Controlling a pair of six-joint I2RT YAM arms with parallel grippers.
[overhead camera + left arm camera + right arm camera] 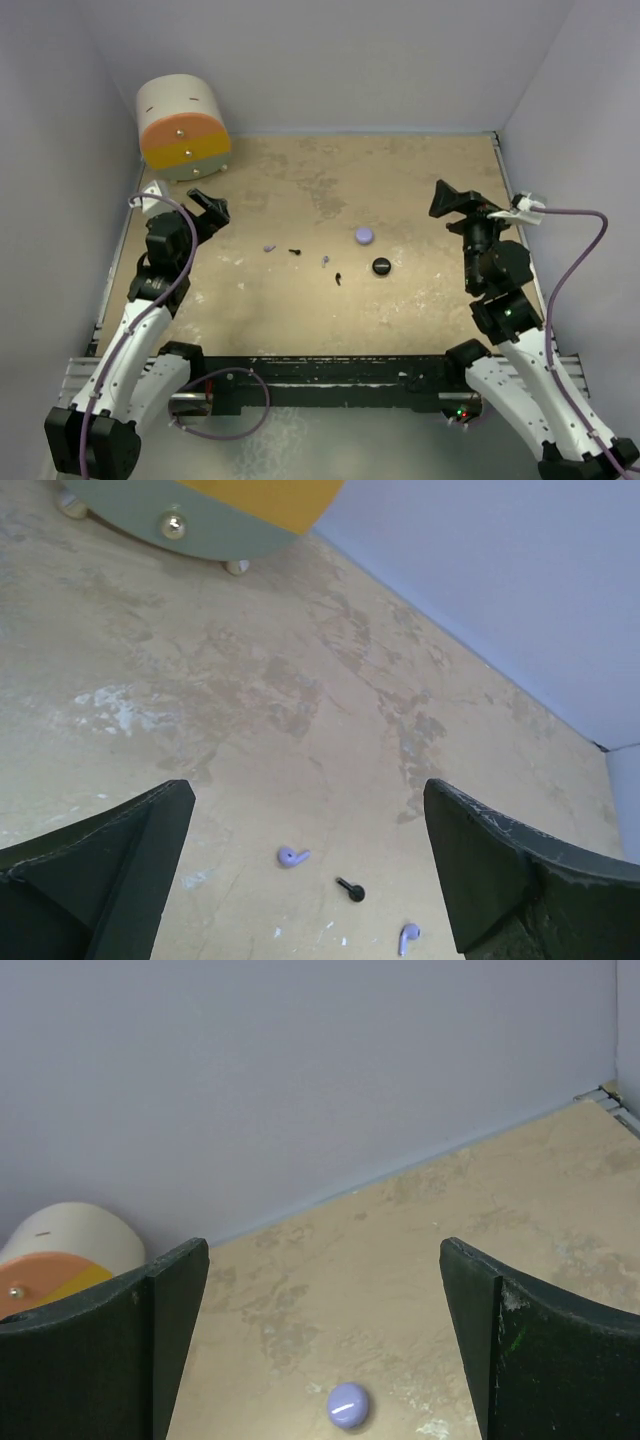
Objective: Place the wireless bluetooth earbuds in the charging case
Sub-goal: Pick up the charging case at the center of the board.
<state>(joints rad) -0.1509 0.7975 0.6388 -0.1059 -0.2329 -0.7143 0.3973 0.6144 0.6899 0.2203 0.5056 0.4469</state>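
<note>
Dark wedge-shaped fingers (100, 880) of my left pincer (308, 795) frame the left wrist view, spread wide and holding nothing. Just ahead of them, on the mottled tan tabletop (200, 680), lie three of the tiny stemmed earbuds. A pale lavender earbud (292, 857) lies crosswise. A black earbud (351, 888) also lies crosswise on a slight slant, its thin stem toward my left finger. A second lavender earbud (407, 938), closer to my right finger, has its long axis running nearly toward me, stem end nearest.

Only the top view shows the second black earbud (338, 279), last in the loose row and farthest from my left pincer, its long axis pointing roughly away from my arm bases. From above, all four earbuds lie between my two pincers, nearer the left one.

My right pincer (322, 1250) is equally wide and empty. Its wrist view shows a round lavender disc (348, 1405) ahead between the fingers. A round black disc (380, 265), seen only from above, sits near the second black earbud on the side of my right pincer. Beyond my left pincer, in the far corner, stands a cream cylinder with an orange and yellow face (183, 125).
</note>
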